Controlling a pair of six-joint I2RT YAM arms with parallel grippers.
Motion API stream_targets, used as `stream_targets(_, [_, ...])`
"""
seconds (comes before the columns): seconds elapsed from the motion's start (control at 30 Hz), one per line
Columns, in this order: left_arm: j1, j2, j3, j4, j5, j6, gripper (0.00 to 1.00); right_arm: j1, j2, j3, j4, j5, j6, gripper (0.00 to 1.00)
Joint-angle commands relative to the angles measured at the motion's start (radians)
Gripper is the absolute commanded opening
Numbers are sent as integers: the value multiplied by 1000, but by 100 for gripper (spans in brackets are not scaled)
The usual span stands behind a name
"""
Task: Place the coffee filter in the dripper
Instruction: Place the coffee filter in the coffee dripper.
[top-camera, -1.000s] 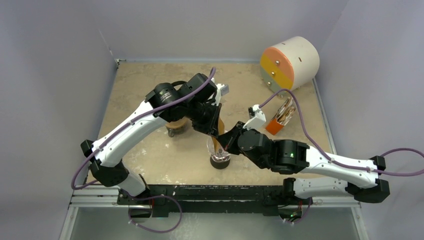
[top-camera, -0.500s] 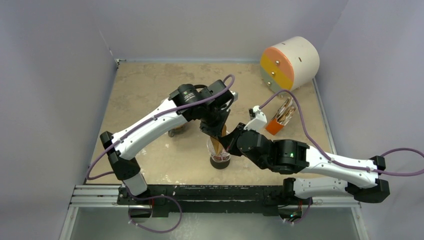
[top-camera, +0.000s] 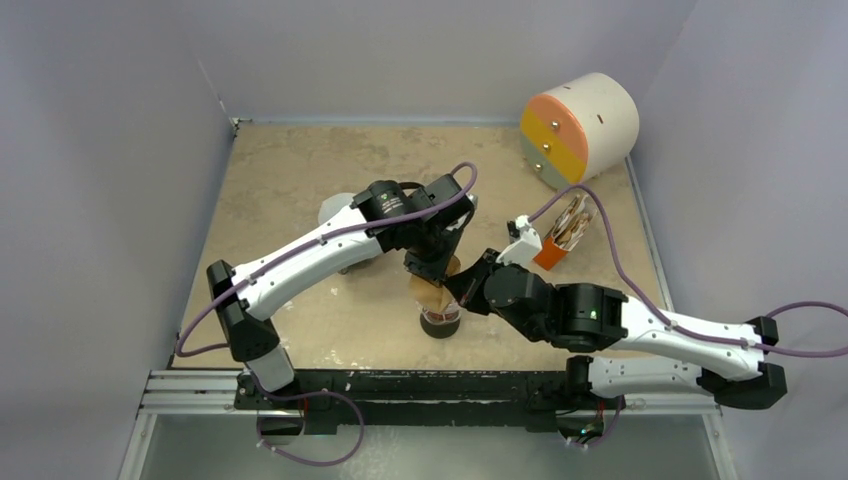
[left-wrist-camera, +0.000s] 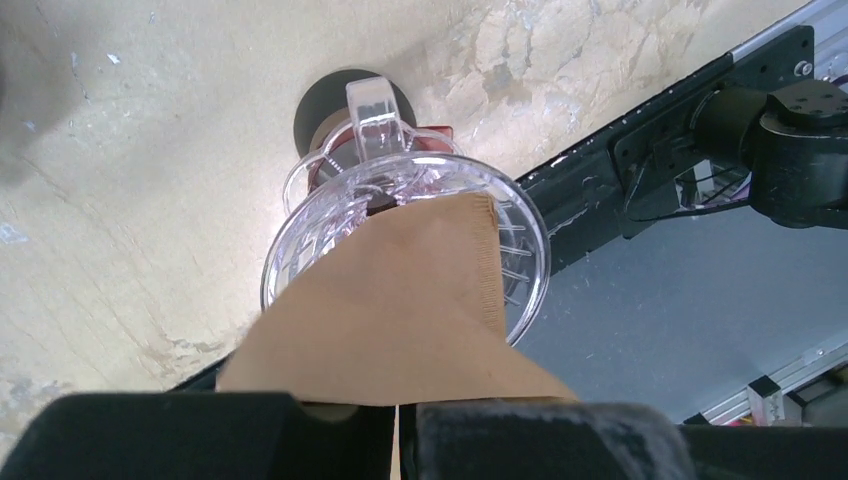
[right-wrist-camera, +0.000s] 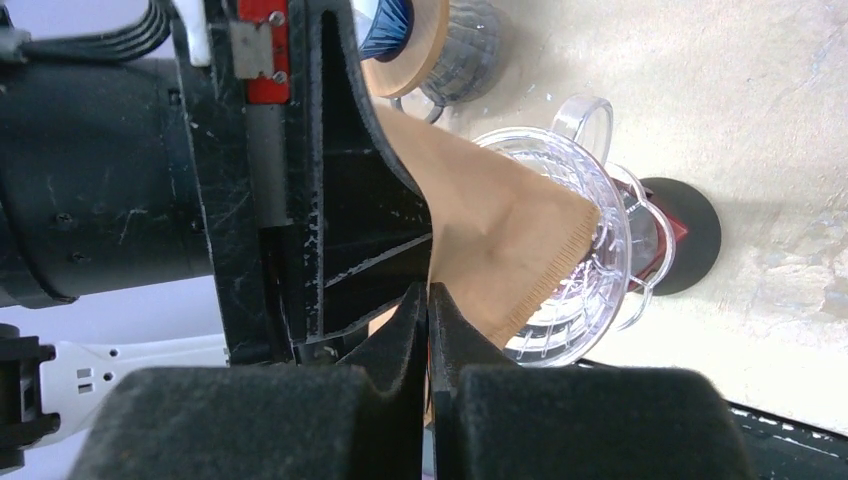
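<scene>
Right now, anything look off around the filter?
Yes. The coffee filter is folded flat and leans askew over the rim of the clear dripper, not seated in the cone; the left pincer pinches its edge.

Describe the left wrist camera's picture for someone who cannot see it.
A tan paper coffee filter, pinched in the shut black left gripper, lies with its corner over a clear ribbed funnel with a handle, on a beige table.

We see a mottled tan tabletop (top-camera: 300, 170) boxed in on three sides by plain pale lavender walls (top-camera: 110, 150), with a black rail (top-camera: 400, 385) along its near edge under soft, even light.
</scene>
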Motion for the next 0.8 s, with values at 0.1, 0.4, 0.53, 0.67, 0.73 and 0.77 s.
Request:
stream_targets(0.1, [-5, -123, -103, 124, -23, -81, 2, 7, -55, -50, 40, 21, 52, 0])
stream_targets(0.4, [-5, -121, -124, 155, -4, -101, 7, 8, -42, -77, 78, 5, 58, 0])
stream_targets(0.53, [-5, -122, -137, 158, -12, -109, 10, 8, -32, -77, 90, 3, 58, 0])
stream_targets(0.67, [-6, -132, -159, 165, -20, -130, 14, 8, -32, -80, 92, 12, 59, 0])
stream_targets(0.73, [-5, -132, -168, 166, -22, -141, 16, 8, -34, -83, 99, 11, 58, 0])
stream_targets(0.77, [-5, -133, -173, 167, -23, -148, 19, 8, -34, -83, 104, 8, 58, 0])
